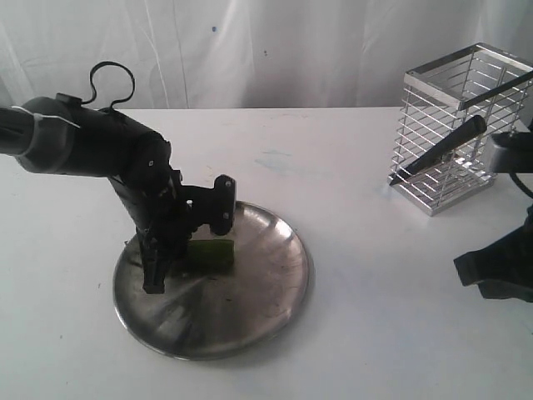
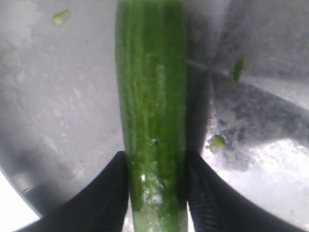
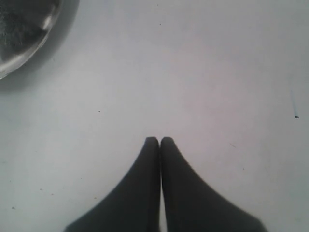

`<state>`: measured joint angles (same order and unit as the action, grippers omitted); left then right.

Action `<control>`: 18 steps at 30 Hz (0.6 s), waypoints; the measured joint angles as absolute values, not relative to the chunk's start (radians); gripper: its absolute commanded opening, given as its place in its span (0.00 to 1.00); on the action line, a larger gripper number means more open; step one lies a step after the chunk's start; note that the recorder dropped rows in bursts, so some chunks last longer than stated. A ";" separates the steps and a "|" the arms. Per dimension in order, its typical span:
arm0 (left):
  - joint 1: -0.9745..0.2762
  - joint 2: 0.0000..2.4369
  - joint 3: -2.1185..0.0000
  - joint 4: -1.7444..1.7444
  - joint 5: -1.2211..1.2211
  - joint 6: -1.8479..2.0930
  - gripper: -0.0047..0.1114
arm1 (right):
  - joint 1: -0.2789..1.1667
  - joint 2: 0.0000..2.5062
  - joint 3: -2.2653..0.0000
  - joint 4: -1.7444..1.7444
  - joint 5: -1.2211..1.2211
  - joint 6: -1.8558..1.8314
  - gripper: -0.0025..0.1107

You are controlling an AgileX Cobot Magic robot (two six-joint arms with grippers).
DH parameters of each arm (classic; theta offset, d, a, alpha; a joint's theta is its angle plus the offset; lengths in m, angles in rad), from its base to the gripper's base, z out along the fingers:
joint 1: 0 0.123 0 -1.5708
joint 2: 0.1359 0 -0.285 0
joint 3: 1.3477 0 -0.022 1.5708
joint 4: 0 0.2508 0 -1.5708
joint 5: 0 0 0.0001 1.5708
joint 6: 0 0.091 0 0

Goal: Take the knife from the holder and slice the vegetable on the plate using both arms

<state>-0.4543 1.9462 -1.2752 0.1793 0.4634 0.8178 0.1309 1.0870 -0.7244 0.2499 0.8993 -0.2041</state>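
The plate [image 1: 250, 325] sits closest, a dull steel dish on the white table [image 1: 375, 275], with a few tiny green scraps [image 2: 217, 143] stuck to it. Off to the plate's right, well clear of it, the right gripper [image 3: 160, 140] hangs over bare table with its fingertips pressed together and nothing between them.

Over the plate's left half, the left gripper [image 2: 157, 157] is down at the surface, and the bulky arm blocks most of what's under it. The wrist cam shows it better: both black fingers [image 2: 108, 193] sit on either side of the vegetable [image 2: 152, 96], but they're opening, so it's not clamped on it. The vegetable lies flat on the plate, with its long axis running straight out from between the fingers. From the outside view only a short green bit shows, so I can't tell which end is which.

Farthest back, right of the plate, stands the wire holder [image 1: 425, 125]. The knife [image 1: 450, 143] leans in it, its handle up and its tip down toward the plate side.
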 measured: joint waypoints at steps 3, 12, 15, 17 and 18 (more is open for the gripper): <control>-0.454 1.931 -1.275 0.177 0.463 0.814 0.70 | 0.131 1.087 -0.739 0.250 0.920 -0.204 0.02; -0.454 1.774 -1.274 0.176 0.504 0.757 0.66 | 0.131 1.087 -0.893 0.251 0.975 -0.204 0.02; -0.454 1.665 -1.274 0.176 0.525 0.564 0.33 | 0.131 1.099 -0.972 0.251 0.872 -0.204 0.02; -0.454 1.608 -1.274 0.176 0.567 0.438 0.04 | 0.131 1.128 -1.026 0.251 0.808 -0.204 0.02; -0.454 1.588 -1.274 0.176 0.597 0.392 0.05 | 0.131 1.154 -1.062 0.251 0.795 -0.204 0.02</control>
<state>-0.4543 1.5880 -1.2737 0.1759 0.5970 0.3922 0.1309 1.1543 -1.0621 0.2512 0.7954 -0.2041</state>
